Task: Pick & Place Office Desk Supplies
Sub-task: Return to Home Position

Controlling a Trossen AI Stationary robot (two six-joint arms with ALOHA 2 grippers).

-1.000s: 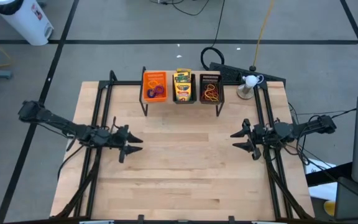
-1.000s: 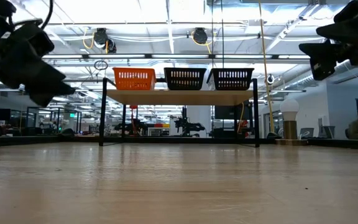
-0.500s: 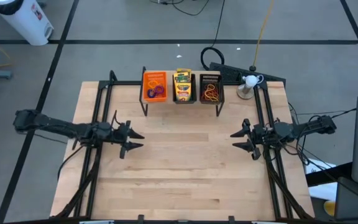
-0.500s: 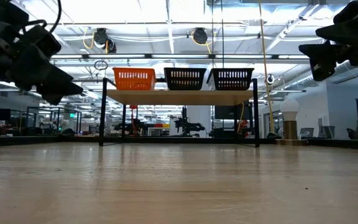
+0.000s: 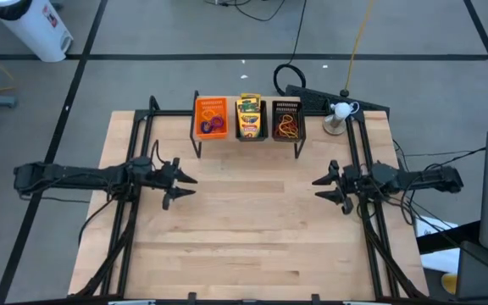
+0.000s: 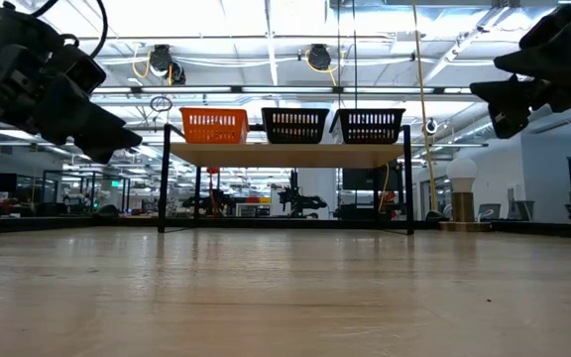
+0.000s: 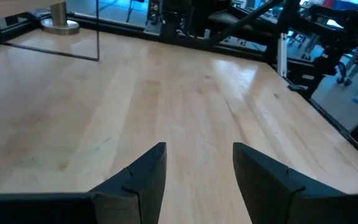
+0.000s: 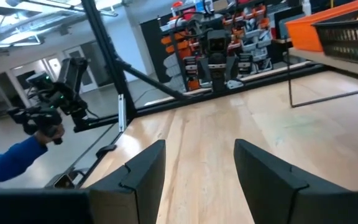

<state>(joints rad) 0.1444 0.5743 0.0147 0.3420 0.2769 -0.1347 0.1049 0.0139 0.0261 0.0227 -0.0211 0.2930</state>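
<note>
High view: orange tray (image 5: pixel 211 100) and two black trays (image 5: pixel 288 103) side by side on shelf (image 6: pixel 285 154). Left claw (image 5: pixel 191 186) and right claw (image 5: pixel 318 190) spread, held above tabletop (image 5: pixel 252 237), well apart.

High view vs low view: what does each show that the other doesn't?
High view only: the tray contents. Rubber bands lie in the orange tray, crayon boxes in the middle black tray, and orange loops in the right black tray.
Low view only: the shelf holds the trays raised above the table on thin legs, with the room behind.
Both: three trays in a row; left gripper and right gripper open, empty, above the table.
</note>
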